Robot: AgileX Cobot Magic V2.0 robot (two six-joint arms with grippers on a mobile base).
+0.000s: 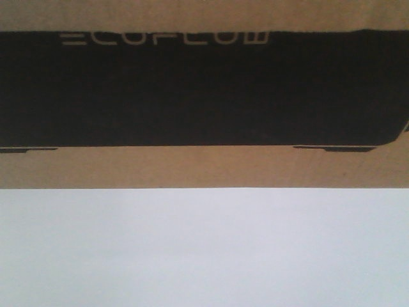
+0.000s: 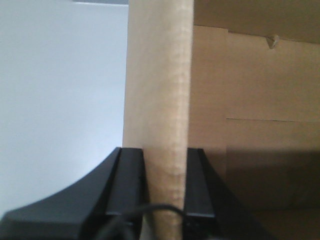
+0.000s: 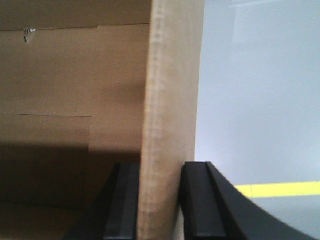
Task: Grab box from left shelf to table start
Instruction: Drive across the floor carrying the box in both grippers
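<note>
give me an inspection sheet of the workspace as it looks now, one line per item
surface: white table, bare where visible.
job's things: ECOFLOW cardboard box fills the front view above the table; left shelf not seen.
clutter: nothing seen.
grippers: left gripper and right gripper each clamp an upright wall of the box.
cables: thin black cable across the left gripper's base.
surroundings: yellow stripe on pale ground beside the box.
</note>
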